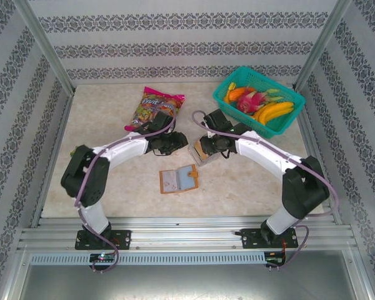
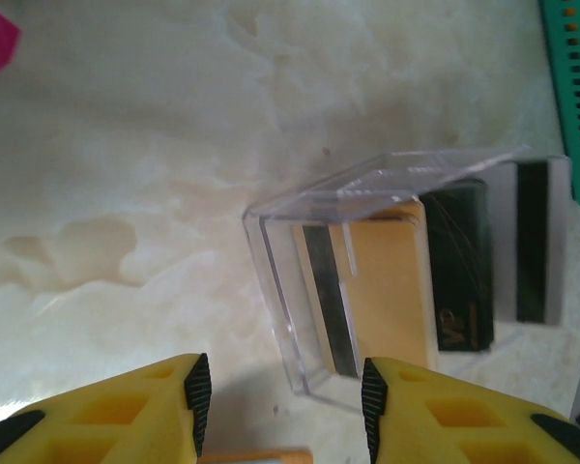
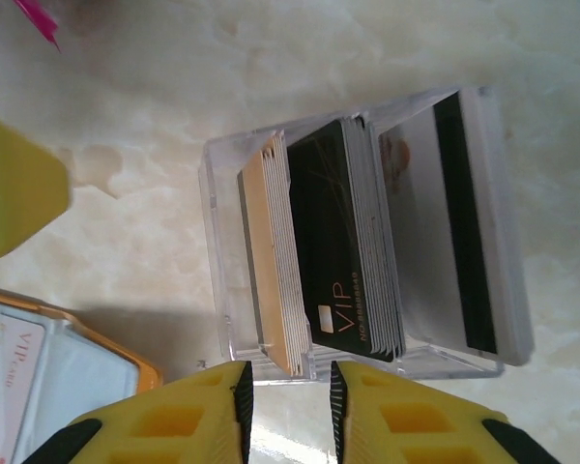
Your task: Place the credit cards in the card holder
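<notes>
Left hand [image 2: 282,396] and right hand [image 3: 290,391] both gape empty — black card [image 3: 338,251] in clear tray [image 3: 220,193] reads "VIP".

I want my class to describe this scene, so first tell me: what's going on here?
Two robot arms reach to the middle of the table. The left gripper and the right gripper both hang open right beside a clear box, in which the credit cards stand on edge. Nothing shows between either pair of fingers. The card holder lies open on the table, nearer the arm bases.
</notes>
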`<state>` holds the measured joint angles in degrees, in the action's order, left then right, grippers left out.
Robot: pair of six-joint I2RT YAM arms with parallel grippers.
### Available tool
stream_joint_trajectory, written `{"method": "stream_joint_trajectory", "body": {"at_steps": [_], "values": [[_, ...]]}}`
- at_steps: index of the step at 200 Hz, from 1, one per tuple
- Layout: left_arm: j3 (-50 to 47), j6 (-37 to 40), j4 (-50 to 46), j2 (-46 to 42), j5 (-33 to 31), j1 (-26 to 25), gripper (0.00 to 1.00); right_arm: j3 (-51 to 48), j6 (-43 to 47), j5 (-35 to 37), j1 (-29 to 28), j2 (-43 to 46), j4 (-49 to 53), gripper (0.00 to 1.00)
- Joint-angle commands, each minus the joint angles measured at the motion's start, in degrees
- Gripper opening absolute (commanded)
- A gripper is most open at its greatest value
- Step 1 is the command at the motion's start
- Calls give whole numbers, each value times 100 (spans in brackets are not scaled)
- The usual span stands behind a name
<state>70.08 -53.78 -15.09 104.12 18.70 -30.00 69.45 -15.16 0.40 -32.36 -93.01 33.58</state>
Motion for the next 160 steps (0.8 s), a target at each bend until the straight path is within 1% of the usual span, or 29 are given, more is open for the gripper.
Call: {"method": "stream_joint_trajectory", "body": {"at_steps": [1,40,64,97,114,142,160], "values": [[198,-497,510,345,350,11,47,278,238,-144,11,-291,33,29],[474,-623,857,782,568,20,51,480,378,-246,2,-686,-43,29],[478,-747,1071,910,610,38,54,558,463,-111,-25,-851,-57,29],[515,-835,1157,1066,716,80,54,621,522,-37,-64,-1012,-71,30],[482,-857,1071,1100,689,91,52,657,557,9,-93,-1091,-62,32],[403,-890,1062,1122,657,99,45,675,629,207,-163,-1174,-54,33],[374,-907,1047,1137,648,99,43,661,690,478,-256,-1227,-45,33]]}}
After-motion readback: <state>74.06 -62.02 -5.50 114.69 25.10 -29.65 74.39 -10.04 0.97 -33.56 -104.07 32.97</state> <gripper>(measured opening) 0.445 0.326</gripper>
